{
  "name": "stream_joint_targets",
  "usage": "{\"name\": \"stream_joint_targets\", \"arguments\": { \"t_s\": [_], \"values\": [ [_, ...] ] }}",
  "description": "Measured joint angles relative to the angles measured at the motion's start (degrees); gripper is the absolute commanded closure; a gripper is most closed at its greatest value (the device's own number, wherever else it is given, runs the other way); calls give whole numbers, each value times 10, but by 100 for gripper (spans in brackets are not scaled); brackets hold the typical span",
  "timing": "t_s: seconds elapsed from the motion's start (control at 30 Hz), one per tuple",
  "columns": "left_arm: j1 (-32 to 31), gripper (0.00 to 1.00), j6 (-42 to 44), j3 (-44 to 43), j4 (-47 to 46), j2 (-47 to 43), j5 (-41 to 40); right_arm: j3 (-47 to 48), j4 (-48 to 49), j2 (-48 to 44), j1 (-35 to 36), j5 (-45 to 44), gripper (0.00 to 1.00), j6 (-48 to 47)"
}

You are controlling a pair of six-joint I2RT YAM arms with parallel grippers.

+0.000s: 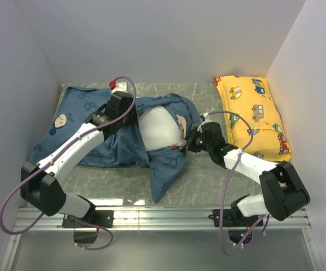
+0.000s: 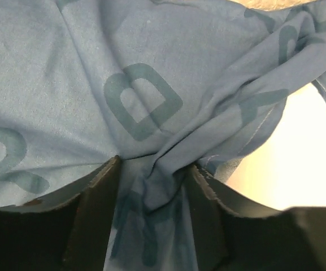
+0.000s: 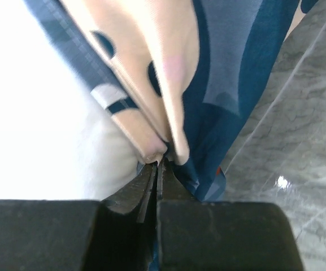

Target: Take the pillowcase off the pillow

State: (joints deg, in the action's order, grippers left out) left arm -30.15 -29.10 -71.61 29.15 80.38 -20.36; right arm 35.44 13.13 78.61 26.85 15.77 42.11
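Note:
The blue pillowcase [image 1: 78,127] lies bunched across the left and middle of the table. The white pillow [image 1: 158,127] bulges out of its open mouth in the middle. My left gripper [image 1: 113,119] is at the pillow's left side. In the left wrist view it [image 2: 154,172] is open around a bunched fold of the pillowcase [image 2: 146,96], with the pillow [image 2: 298,164] bright at the right. My right gripper [image 1: 193,141] is at the pillow's right side. In the right wrist view it [image 3: 161,162] is shut on a pale printed edge of the pillowcase [image 3: 236,84], next to the pillow [image 3: 38,113].
A yellow car-print pillow [image 1: 253,116] lies at the back right against the right wall. Grey walls close in the table on the left, back and right. The marbled table top [image 1: 208,180] shows in front of the pillowcase. A metal rail [image 1: 163,217] runs along the near edge.

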Motion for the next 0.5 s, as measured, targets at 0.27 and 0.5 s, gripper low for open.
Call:
{"name": "stream_joint_targets", "arguments": {
  "t_s": [0.27,0.5],
  "values": [
    [-14,33,18,-57,42,10,-8,0,-35,-31,0,-2,100,-4],
    [-31,31,30,-103,52,9,-8,0,-37,-31,0,-2,100,-4]
  ]
}}
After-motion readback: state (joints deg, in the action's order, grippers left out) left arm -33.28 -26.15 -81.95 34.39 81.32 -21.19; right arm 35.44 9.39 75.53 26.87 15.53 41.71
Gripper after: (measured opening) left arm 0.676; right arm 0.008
